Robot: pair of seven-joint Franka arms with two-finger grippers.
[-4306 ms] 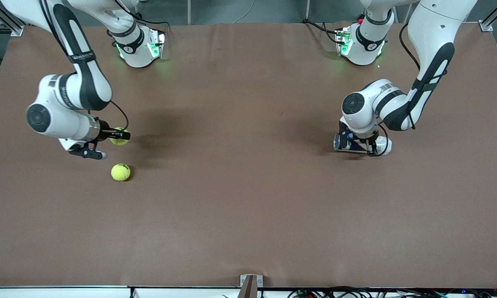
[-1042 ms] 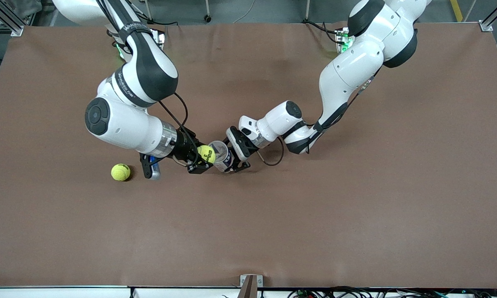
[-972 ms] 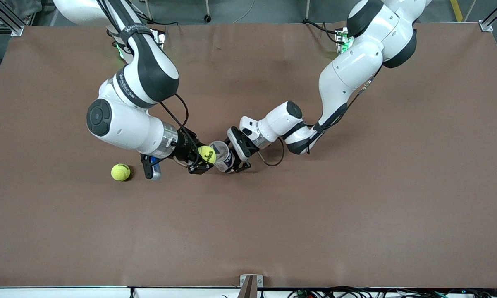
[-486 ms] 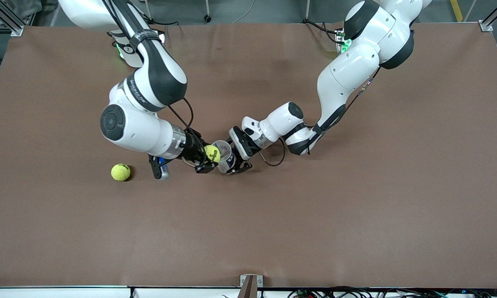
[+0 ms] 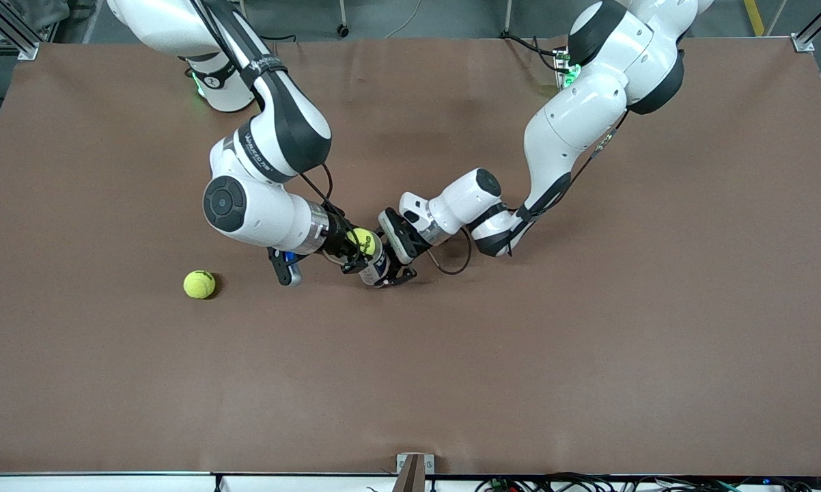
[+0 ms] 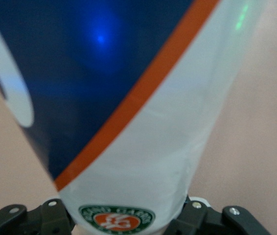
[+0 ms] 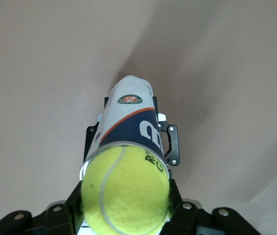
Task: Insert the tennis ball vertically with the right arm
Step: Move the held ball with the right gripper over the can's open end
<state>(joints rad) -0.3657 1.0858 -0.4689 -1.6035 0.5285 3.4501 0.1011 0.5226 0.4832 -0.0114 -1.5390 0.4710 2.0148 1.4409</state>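
Note:
A yellow tennis ball [image 5: 364, 242] [image 7: 125, 191] is held between the fingers of my right gripper [image 5: 358, 250] [image 7: 125, 203], which is shut on it. The ball sits right at the open mouth of a clear tube [image 5: 378, 268] [image 7: 128, 115] with a blue, white and orange label. The tube [image 6: 143, 147] stands upright on the brown table [image 5: 492, 355] near its middle, and my left gripper [image 5: 391, 261] [image 6: 124, 226] is shut on its lower part from the side. The ball hides the inside of the tube.
A second tennis ball [image 5: 199, 284] lies loose on the table toward the right arm's end, nearer the front camera than the right arm's wrist. A metal bracket [image 5: 414, 466] sits at the table's front edge.
My right arm has carried the ball toward the left arm's end, from well away from the tube to over its mouth. The left arm and the tube have moved in toward the table's middle.

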